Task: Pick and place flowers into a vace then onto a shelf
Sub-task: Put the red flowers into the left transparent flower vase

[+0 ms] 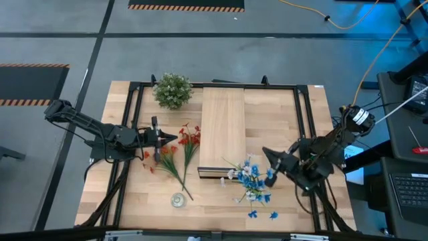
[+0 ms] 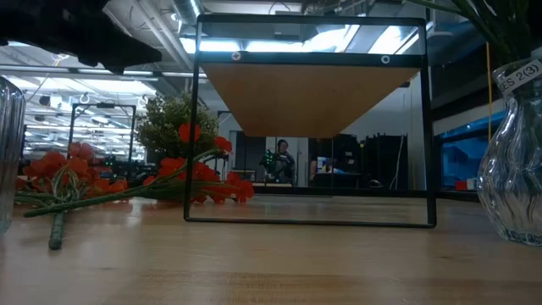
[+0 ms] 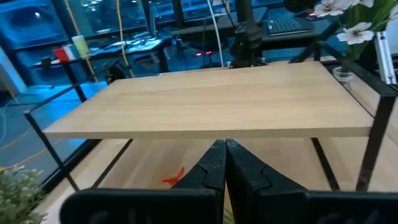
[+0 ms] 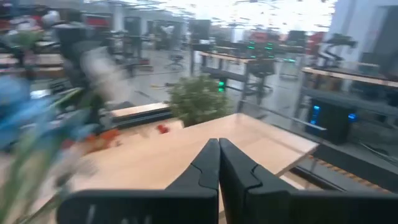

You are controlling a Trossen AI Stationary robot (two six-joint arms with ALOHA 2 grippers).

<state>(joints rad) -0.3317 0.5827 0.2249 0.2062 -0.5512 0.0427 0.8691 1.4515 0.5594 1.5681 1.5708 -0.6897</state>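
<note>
Red-orange flowers (image 1: 175, 152) lie flat on the table left of the shelf (image 1: 223, 130); the low view shows them too (image 2: 169, 182). Blue and white flowers (image 1: 251, 179) bunch by the shelf's near right corner, and the low view shows green stems standing in a clear glass vase (image 2: 512, 169). My left gripper (image 1: 172, 138) is shut and hovers above the red-orange flowers, pointing at the shelf (image 3: 217, 106). My right gripper (image 1: 267, 159) is shut, just right of the blue and white flowers, which blur past in its wrist view (image 4: 31, 124).
A round bushy green-white plant (image 1: 172, 90) stands at the far side, left of the shelf. A second clear glass (image 1: 178, 199) sits near the table's near edge. Blue blooms (image 1: 264, 215) in the vase reach toward the front. A black frame (image 1: 304, 120) rims the table.
</note>
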